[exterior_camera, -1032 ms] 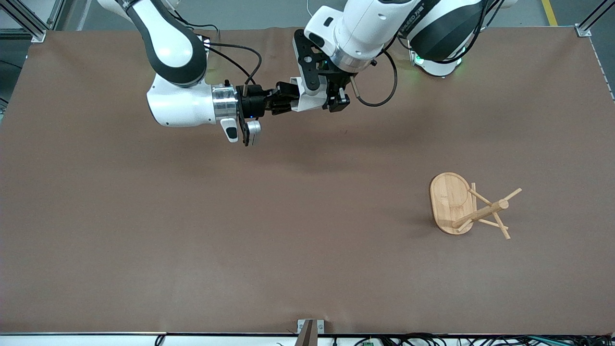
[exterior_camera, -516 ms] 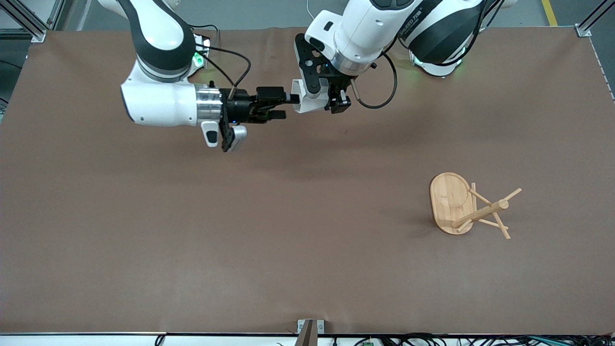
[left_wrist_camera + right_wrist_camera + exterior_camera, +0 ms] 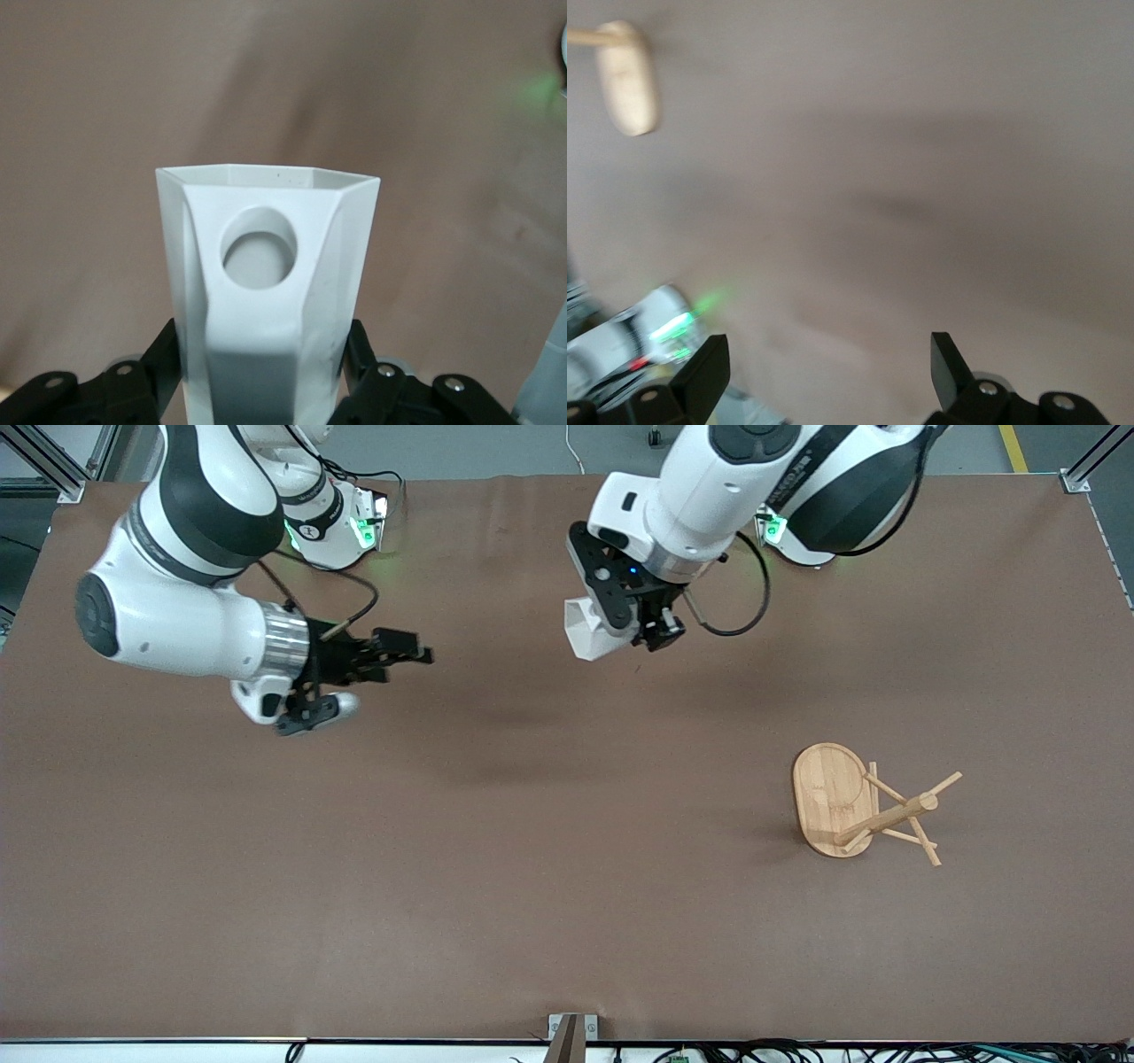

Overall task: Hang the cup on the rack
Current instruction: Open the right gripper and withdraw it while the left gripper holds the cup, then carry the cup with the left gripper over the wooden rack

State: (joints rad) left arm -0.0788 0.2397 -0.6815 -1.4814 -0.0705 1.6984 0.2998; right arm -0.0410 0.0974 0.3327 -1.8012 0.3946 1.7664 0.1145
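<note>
The white faceted cup (image 3: 589, 627) is held in the air by my left gripper (image 3: 631, 622), which is shut on it over the table's middle toward the robots' side. In the left wrist view the cup (image 3: 266, 301) fills the middle, its flat handle tab with the round hole facing the camera, black fingers (image 3: 363, 354) pressed on both sides. The bamboo rack (image 3: 864, 808) stands upright toward the left arm's end, oval base flat on the table, post pointing up and pegs sticking out. My right gripper (image 3: 415, 654) is open and empty, up over the table toward the right arm's end.
The brown table cover (image 3: 496, 886) spreads wide under both arms. The rack's base shows small in the right wrist view (image 3: 627, 84). A metal bracket (image 3: 571, 1029) sits at the table edge nearest the front camera.
My right gripper let go of the cup and pulled away toward the right arm's end. My left gripper kept the cup and shifted a little toward the rack.
</note>
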